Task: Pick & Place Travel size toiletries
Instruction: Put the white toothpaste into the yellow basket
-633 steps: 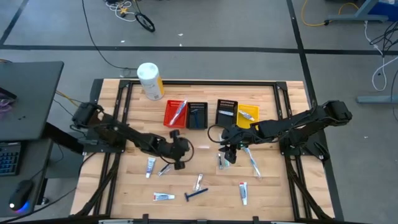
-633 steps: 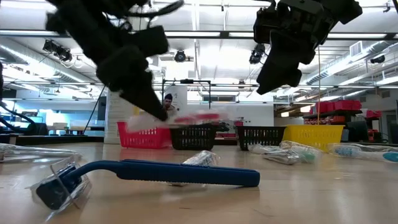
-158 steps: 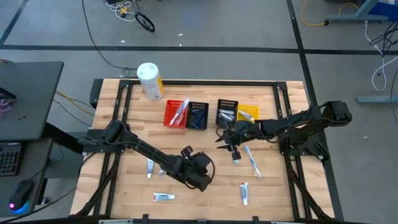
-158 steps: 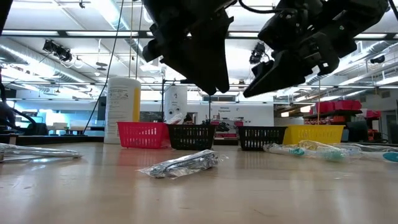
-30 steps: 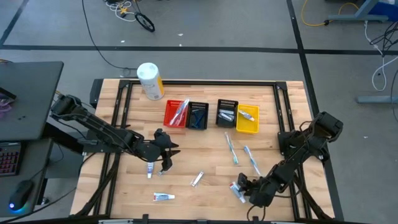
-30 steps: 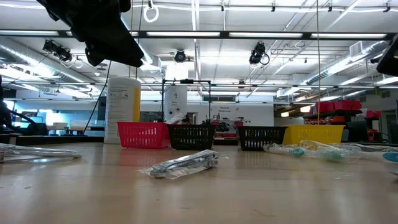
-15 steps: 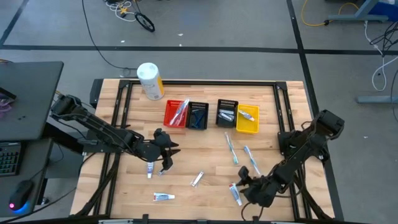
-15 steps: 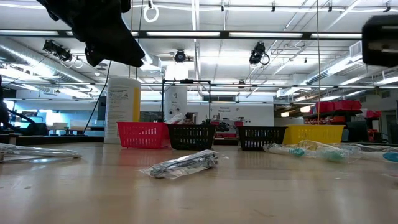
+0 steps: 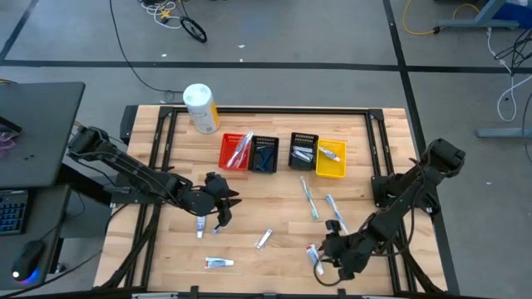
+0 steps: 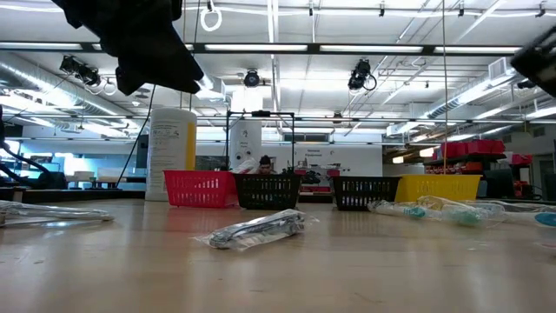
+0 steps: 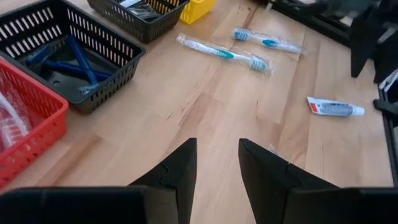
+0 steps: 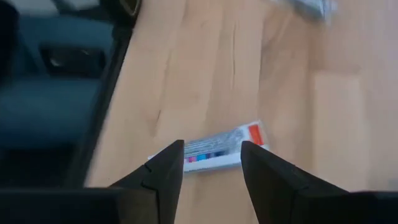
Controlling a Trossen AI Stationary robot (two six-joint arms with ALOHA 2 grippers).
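Toothpaste tube [image 12: 219,151]: white, white-capped.

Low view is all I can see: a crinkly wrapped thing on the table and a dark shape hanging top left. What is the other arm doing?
Observer: The right gripper is low over the table's front right part, fingers open, with a toothpaste tube just ahead.
Operator: And that dark shape?
Observer: That's the left arm. The left gripper is open and empty above bare wood.
Operator: What's in the black baskets?
Observer: The black bin beside the red bin holds blue razors.
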